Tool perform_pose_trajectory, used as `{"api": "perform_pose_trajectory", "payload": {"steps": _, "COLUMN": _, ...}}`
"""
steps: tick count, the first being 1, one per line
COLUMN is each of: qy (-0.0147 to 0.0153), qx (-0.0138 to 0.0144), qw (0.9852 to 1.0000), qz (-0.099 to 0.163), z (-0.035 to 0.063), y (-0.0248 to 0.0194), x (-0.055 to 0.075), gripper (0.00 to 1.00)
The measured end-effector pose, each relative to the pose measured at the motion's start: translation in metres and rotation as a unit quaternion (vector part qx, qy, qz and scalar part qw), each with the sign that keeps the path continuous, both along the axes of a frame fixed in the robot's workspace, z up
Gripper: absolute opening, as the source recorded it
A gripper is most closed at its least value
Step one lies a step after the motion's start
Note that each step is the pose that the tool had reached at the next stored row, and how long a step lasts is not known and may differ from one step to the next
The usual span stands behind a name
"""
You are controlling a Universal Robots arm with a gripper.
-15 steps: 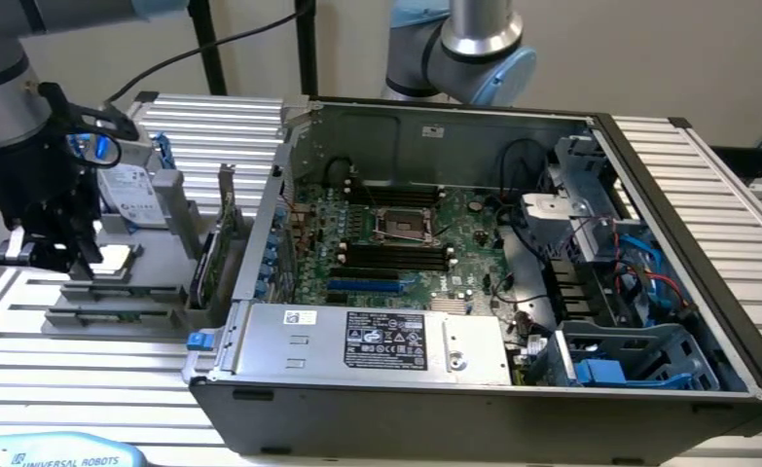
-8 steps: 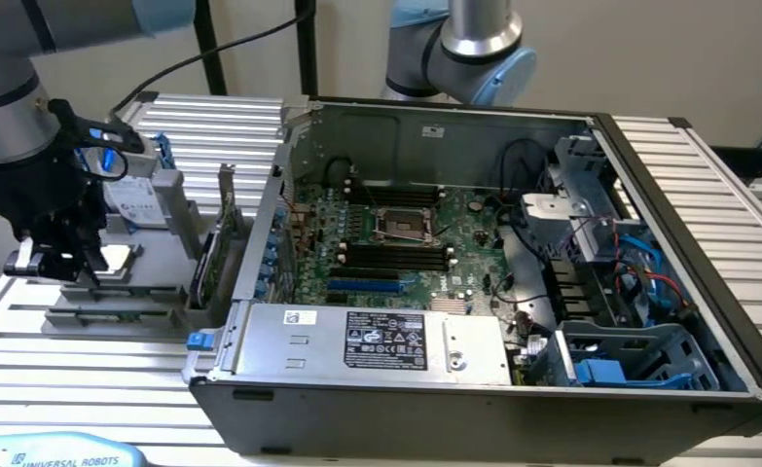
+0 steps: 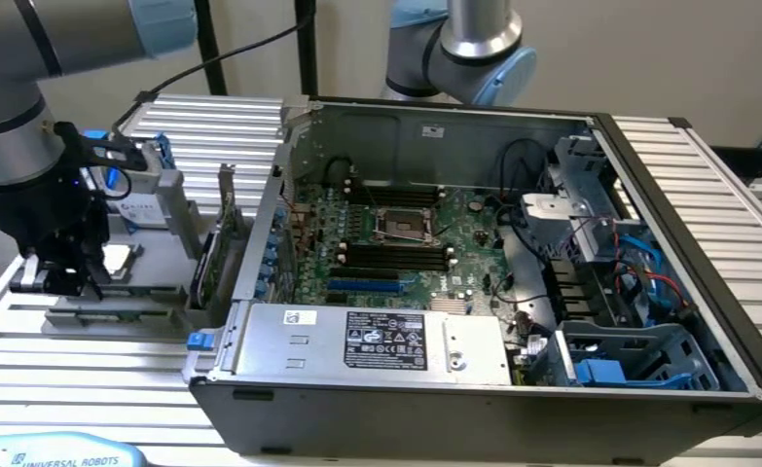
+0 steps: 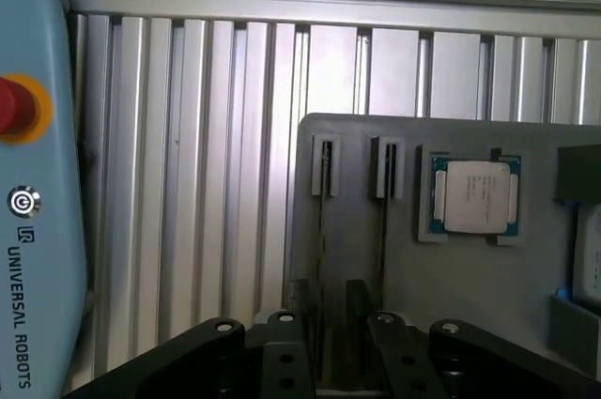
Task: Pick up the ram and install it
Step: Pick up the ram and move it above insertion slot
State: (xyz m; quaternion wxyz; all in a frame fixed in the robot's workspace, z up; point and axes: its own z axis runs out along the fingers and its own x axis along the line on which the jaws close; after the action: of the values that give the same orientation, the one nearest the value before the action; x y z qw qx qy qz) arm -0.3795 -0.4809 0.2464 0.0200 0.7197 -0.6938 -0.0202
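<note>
Two thin ram sticks stand on edge in slots of a grey holder tray [image 4: 366, 164]; one ram stick [image 4: 322, 230] and the other [image 4: 383, 230] show edge-on in the wrist view. My gripper [image 4: 338, 329] hovers over the near end of these slots, open, with its black fingers [image 4: 286, 343] apart and nothing held. In the exterior view my gripper [image 3: 62, 277] hangs over the grey tray [image 3: 108, 316] at the exterior view's left, beside the open computer case [image 3: 485, 389]. The motherboard [image 3: 465, 243] lies inside the case with black memory slots [image 3: 387, 255].
A square silver processor [image 4: 474, 195] sits in the tray beside the ram slots. An upright green card [image 3: 212, 258] stands between tray and case. A teach pendant [image 4: 28, 183] with a red button lies on the ribbed aluminium table [image 4: 207, 183]. A power supply [image 3: 381, 341] fills the case's front.
</note>
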Motion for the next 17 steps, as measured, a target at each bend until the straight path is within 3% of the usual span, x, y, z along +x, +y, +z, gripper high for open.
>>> {"api": "perform_pose_trajectory", "payload": {"steps": 5, "qy": 0.0, "qx": 0.0, "qw": 1.0, "qz": 0.0, "z": -0.0092, "y": -0.0027, "x": 0.001, "gripper": 0.31}}
{"api": "perform_pose_trajectory", "payload": {"steps": 17, "qy": -0.0005, "qx": 0.0008, "qw": 1.0, "qz": 0.002, "z": -0.0294, "y": -0.0008, "x": 0.002, "gripper": 0.31}}
